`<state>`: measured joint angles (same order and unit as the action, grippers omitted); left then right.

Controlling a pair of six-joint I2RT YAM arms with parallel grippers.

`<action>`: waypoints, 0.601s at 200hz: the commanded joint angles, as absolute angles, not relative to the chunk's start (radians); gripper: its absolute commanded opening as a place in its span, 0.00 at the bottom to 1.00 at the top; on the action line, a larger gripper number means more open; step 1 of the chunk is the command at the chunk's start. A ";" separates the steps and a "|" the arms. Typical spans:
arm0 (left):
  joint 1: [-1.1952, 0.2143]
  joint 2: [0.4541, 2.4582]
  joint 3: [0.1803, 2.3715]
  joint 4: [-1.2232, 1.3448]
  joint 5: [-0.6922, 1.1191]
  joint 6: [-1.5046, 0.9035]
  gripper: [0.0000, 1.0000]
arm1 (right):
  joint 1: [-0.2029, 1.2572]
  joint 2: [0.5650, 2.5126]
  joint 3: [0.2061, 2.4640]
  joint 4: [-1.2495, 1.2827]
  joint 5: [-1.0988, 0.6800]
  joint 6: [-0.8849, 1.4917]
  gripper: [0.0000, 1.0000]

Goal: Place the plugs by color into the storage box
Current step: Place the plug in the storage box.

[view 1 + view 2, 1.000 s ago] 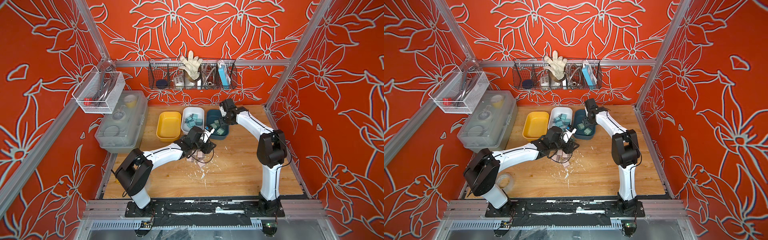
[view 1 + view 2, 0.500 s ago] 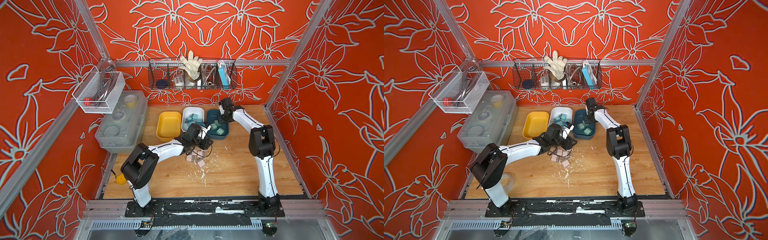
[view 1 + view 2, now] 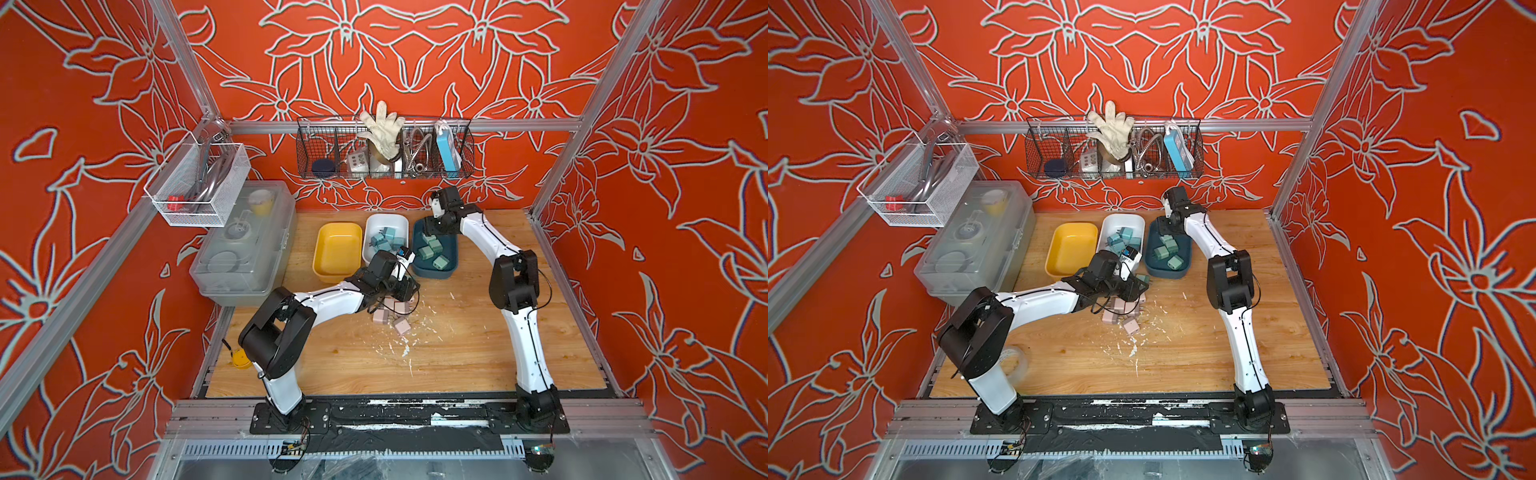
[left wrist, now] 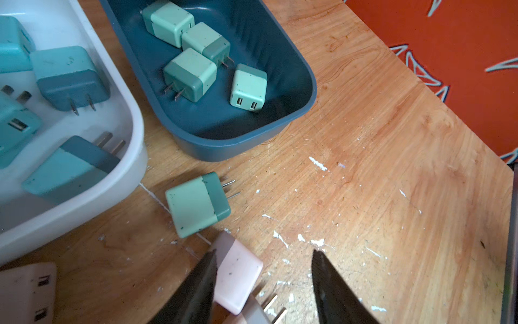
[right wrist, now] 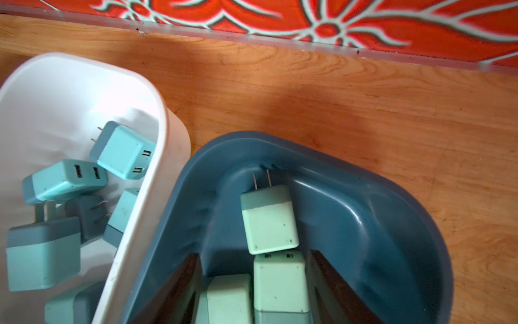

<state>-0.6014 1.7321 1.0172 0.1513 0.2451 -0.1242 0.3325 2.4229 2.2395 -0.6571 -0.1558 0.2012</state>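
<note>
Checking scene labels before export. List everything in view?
yellow bin: 1, yellow, rear of table, no plugs inside
white bin: 1, white, middle of the bin row
dark blue bin: 1, dark blue, beside the white bin
blue plugs: at least five, light blue, in white bin
green plugs: at least four, mint, in dark blue bin
loose green plug: 1, mint, on table before the bins
pink plugs: several, pale pink, on table, partly hidden
clear box: 1, clear, left edge
white basket: 1, side wall
black basket: 1, rear wall
glove: 1, cream, black basket
power strip: 1, blue, black basket
left gripper: open, at a pink plug
right gripper: open, inside dark blue bin
</note>
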 commanded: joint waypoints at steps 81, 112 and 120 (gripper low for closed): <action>-0.598 1.547 0.895 0.172 0.249 -0.189 0.55 | 0.408 2.097 1.783 -0.533 -0.176 0.272 0.64; -0.598 1.490 0.869 0.134 0.257 -0.234 0.55 | 0.464 1.986 1.664 -0.514 -0.140 0.275 0.64; -0.598 1.471 0.863 0.122 0.253 -0.247 0.55 | 0.482 1.960 1.633 -0.508 -0.129 0.275 0.64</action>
